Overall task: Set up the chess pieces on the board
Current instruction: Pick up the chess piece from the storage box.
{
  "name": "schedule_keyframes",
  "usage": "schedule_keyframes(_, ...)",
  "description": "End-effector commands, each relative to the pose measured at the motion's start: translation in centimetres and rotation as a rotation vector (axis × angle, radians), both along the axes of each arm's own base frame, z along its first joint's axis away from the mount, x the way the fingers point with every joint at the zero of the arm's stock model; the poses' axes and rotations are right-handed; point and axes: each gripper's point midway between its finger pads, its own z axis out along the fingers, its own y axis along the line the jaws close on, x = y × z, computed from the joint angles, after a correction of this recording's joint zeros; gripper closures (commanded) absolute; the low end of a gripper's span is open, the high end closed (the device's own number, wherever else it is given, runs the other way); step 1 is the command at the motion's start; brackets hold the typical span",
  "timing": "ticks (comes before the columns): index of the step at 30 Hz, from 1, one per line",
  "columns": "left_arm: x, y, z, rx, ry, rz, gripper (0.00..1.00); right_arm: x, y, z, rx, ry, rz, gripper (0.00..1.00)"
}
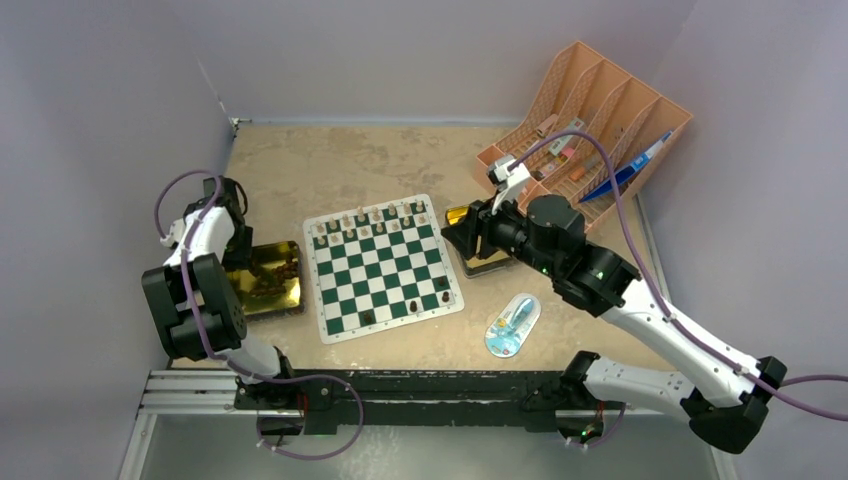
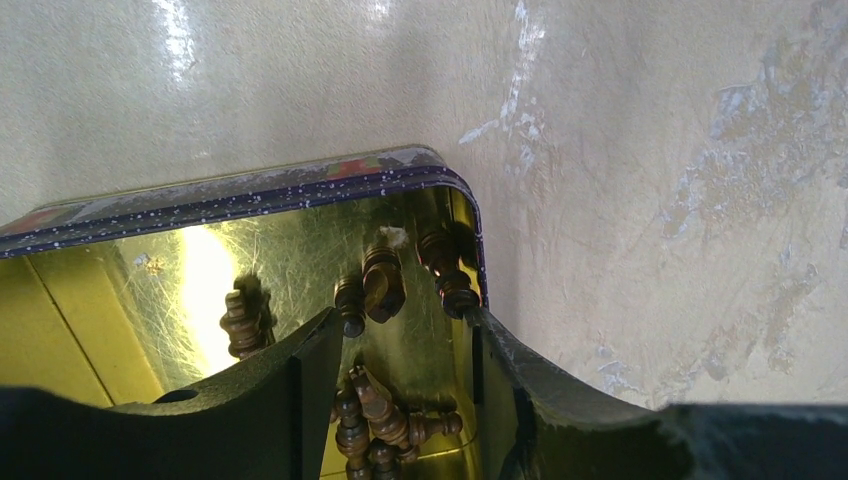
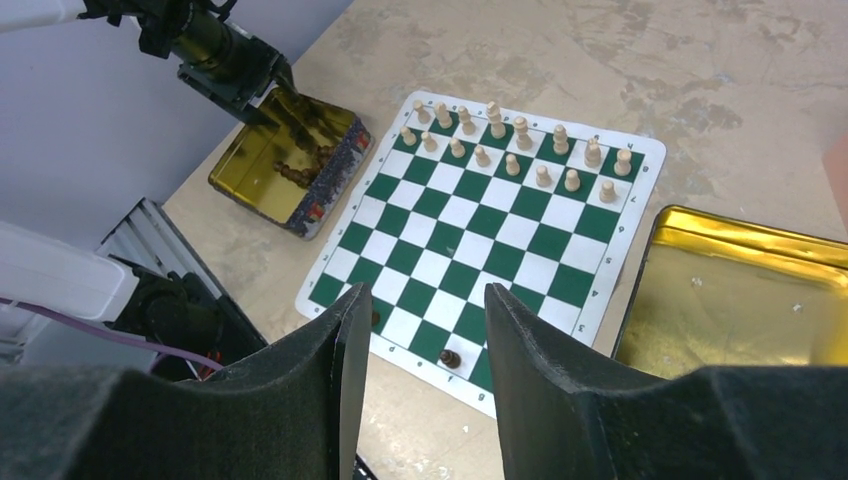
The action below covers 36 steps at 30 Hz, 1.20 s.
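Note:
The green-and-white board [image 1: 380,265] lies mid-table. Tan chess pieces [image 3: 515,150] fill its two far rows. A few dark ones [image 1: 412,305] stand on the near rows, one of them at the near edge [image 3: 450,357]. More dark brown pieces [image 2: 385,420] lie loose in the gold tin [image 1: 270,295] left of the board. My left gripper [image 2: 402,318] hangs open, just above that tin [image 2: 300,190], its fingers over a heap of pieces and gripping none. My right gripper [image 3: 425,292] is open and holds nothing, above the board's right edge.
A second gold tin [image 3: 740,290], with nothing in it, sits right of the board, partly under my right arm. An orange rack [image 1: 590,120] of pens stands at the back right. A small blue-and-white packet [image 1: 512,325] lies near the front. Walls close both sides.

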Motion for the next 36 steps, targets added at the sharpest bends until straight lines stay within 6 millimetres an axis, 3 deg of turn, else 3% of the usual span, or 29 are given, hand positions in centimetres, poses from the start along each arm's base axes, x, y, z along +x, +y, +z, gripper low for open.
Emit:
schedule_keyframes(1,0.2,-0.7,0.5,-0.048,-0.005,-0.027,0.54,0.8,0.1,1.1,0.026,-0.054,-0.018,0.52)
schedule_keyframes(9,0.6,-1.4,2.2,-0.068,-0.039,-0.093,0.52,1.0,0.6,0.6,0.020,-0.047,-0.006,0.51)
schedule_keyframes(20,-0.5,-0.2,-0.2,-0.018,0.092,-0.140,0.52,0.8,0.9,1.1,0.034,-0.046,0.007,0.51)
schedule_keyframes(36,-0.5,0.3,-0.5,0.012,0.122,-0.174,0.53,0.6,0.9,1.3,0.041,-0.042,0.012,0.50)
